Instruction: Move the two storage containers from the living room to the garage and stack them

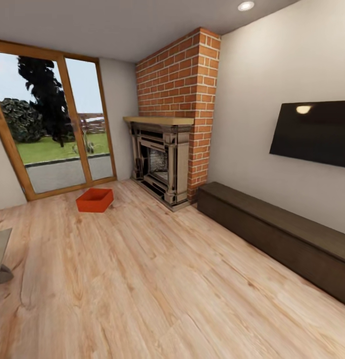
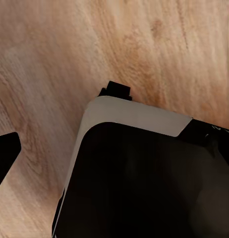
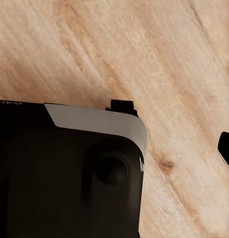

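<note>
Grippers: jaw state couldn't be told, wrist cams looked down over the robot's dark base (image 2: 144, 183) at wood floor (image 1: 167, 279). One storage container (image 1: 95, 199) sat far left on the floor by the window (image 1: 53, 124), left of the fireplace (image 1: 165, 159). Approach: drive straight, stop square to its long side, then lower arms.

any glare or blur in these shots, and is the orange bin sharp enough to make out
Head view: a ceiling light reflects as a small glare spot on the dark wall screen; the storage container is small but sharp, casting little shadow. Both wrist views: soft, the wood floor grain smeared, with dark robot bodywork up close.
</note>
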Motion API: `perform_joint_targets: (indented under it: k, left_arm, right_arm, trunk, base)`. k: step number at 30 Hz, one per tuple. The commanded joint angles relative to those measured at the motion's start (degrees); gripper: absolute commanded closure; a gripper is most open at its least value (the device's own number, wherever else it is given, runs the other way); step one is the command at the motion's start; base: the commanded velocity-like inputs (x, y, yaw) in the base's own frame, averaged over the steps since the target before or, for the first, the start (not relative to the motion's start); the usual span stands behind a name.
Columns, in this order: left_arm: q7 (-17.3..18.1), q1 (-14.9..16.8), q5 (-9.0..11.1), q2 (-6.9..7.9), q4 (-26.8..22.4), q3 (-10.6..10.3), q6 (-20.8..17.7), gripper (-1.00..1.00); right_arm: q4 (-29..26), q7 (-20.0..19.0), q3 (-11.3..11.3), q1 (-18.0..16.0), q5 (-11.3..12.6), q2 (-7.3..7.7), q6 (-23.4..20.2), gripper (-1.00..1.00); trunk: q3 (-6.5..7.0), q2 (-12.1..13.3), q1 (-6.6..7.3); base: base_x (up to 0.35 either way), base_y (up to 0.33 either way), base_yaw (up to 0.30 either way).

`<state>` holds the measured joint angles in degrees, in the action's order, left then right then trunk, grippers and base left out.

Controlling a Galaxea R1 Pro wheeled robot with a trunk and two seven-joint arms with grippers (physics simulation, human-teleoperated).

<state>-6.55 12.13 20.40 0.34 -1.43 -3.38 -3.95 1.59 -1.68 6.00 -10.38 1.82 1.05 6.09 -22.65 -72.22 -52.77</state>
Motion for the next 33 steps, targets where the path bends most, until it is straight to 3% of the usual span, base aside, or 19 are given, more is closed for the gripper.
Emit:
perform_joint_targets:
  k: [1, 33]
  left_arm:
    - [-0.22, 0.00, 0.39, 0.01, -0.15, -0.36, -0.36, -1.00]
    - [0.01, 0.00, 0.34, 0.02, -0.15, -0.31, -1.09, -1.00]
  right_arm:
    - [0.17, -0.17, 0.41, -0.08, 0.20, 0.01, 0.33, -1.00]
    - [0.17, -0.34, 0.33, -0.08, 0.19, -0.26, 0.42, -1.00]
  trunk:
    - [-0.06, -0.03, -0.03]
    - [-0.06, -0.03, -0.03]
  base:
    - [0.325, 0.000, 0.000]
    - [0.326, 0.000, 0.000]
